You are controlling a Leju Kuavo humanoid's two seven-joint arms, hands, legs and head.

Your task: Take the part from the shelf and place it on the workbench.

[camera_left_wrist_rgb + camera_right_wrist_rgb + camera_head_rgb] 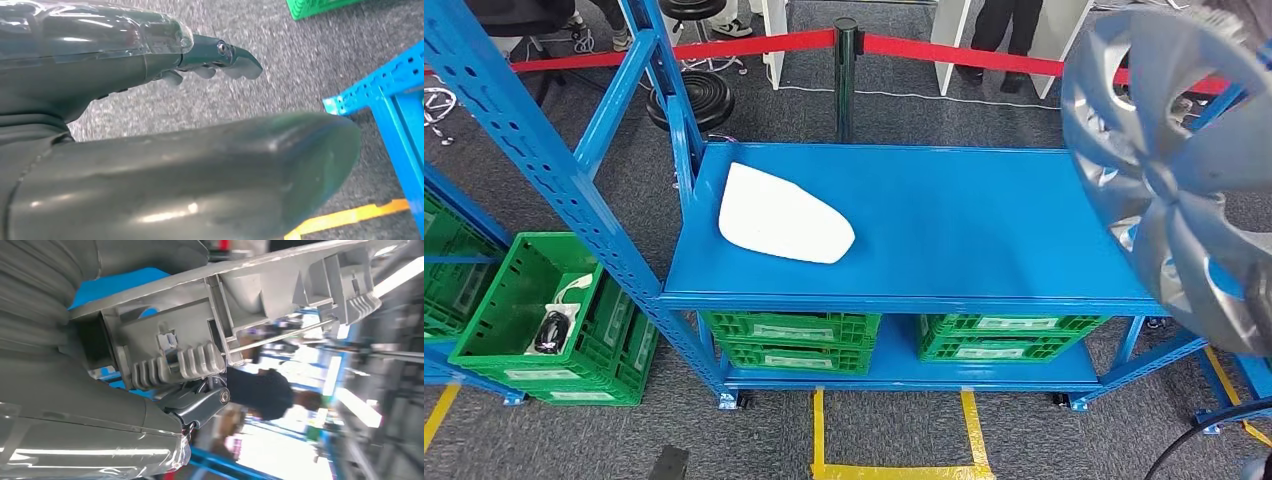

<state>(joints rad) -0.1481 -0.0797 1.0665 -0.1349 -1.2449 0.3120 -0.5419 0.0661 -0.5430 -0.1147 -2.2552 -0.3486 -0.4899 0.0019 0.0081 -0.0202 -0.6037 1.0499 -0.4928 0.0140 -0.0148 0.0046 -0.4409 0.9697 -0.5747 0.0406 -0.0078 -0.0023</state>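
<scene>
One ribbed silver plastic hubcap (1176, 170) gripped by right hand (195, 402).

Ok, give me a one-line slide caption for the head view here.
Silver wheel cover held up at the right above the blue workbench, where a white part already lies near its left end.

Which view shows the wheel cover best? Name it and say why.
The head view: the wheel cover shows its silver spoked face at the right. The right wrist view shows its ribbed back, close, in the right hand. The left wrist view shows floor.
</scene>
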